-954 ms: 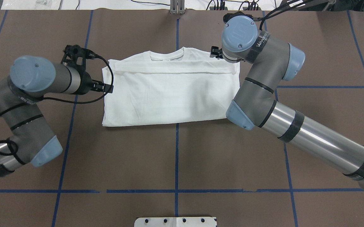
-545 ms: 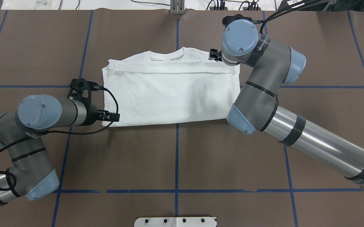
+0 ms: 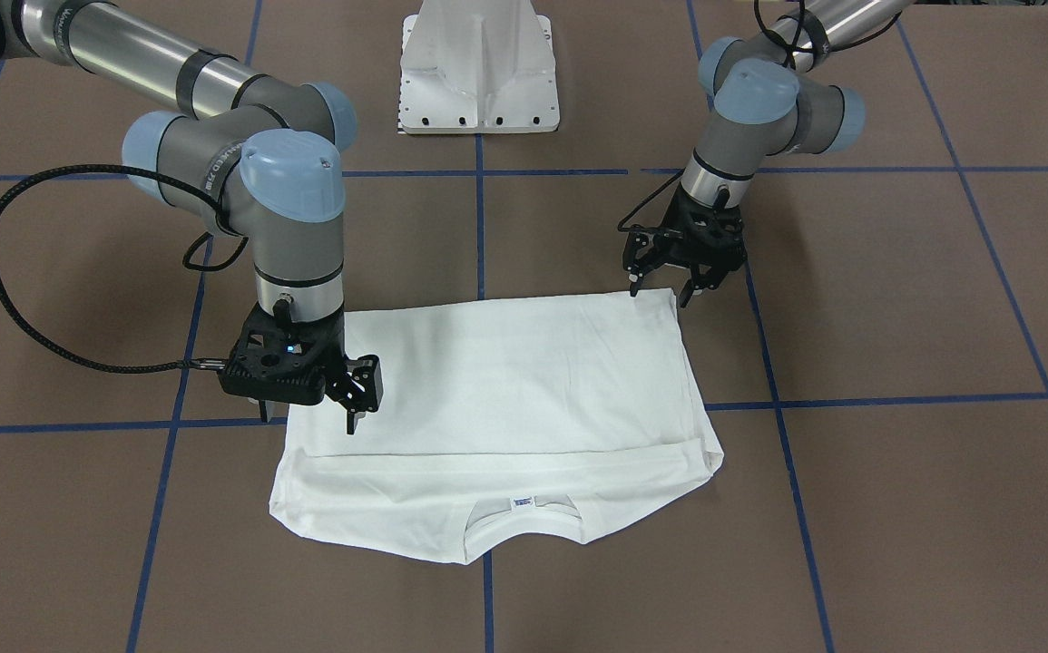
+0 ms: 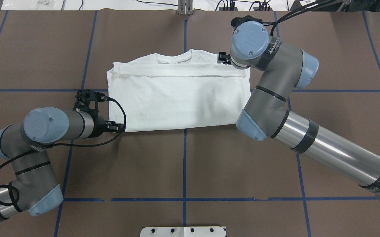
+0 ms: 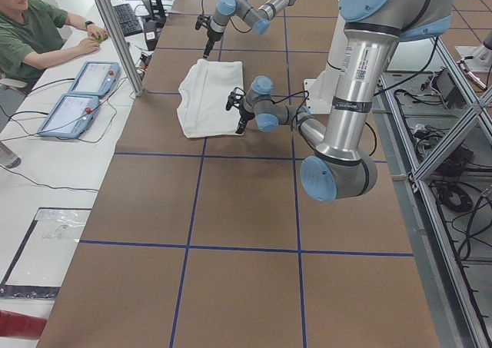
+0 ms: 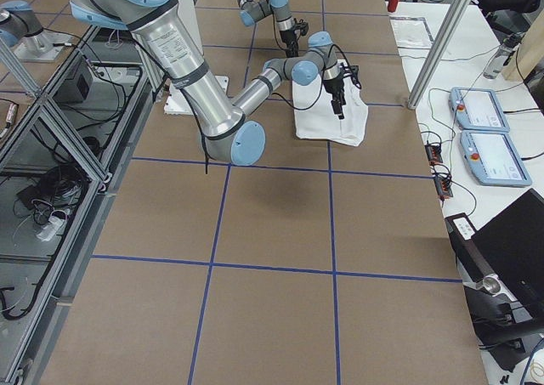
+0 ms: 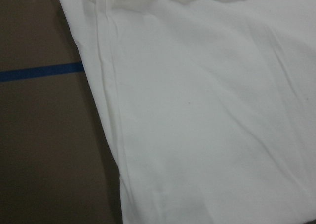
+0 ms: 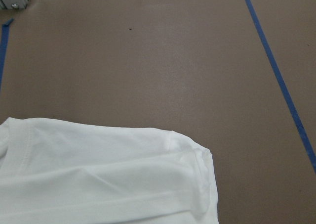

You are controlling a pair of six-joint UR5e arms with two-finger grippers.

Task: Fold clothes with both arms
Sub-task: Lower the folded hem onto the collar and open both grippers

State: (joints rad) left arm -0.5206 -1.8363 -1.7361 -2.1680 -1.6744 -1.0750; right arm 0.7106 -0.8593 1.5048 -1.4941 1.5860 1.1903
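the left tool [image 3: 661,294] is held wide open, its fingertips set either side of the hem corner nearest the robot on its left, low over the cloth. whether the fabric is touched cannot be told. the right tool [image 3: 307,417] is likewise spread wide, one finger over the cloth and the other outside its edge, on the robot's right near the folded shoulder band. nothing is gripped by either. the white t-shirt [image 4: 176,98] is laid flat near the middle of the table [image 4: 183,164], with its sleeves tucked in, its collar [image 3: 524,524] turned away from the robot and the neck label [image 3: 524,501] showing. trouble is to be expected if only the top layer is pinched at either point: the layers would be peeled apart and the tucked sleeves dragged out. as roughly diagonal corners are addressed, an uneven lift could leave the cloth twisted or skewed, and a tip driven down hard could be jammed against the table. in the overhead view the right tool's fingertips are hidden beneath its own wrist. no fingers are shown by either wrist camera. the layers at the edge under the left wrist camera are hard to count, and no print can be seen.
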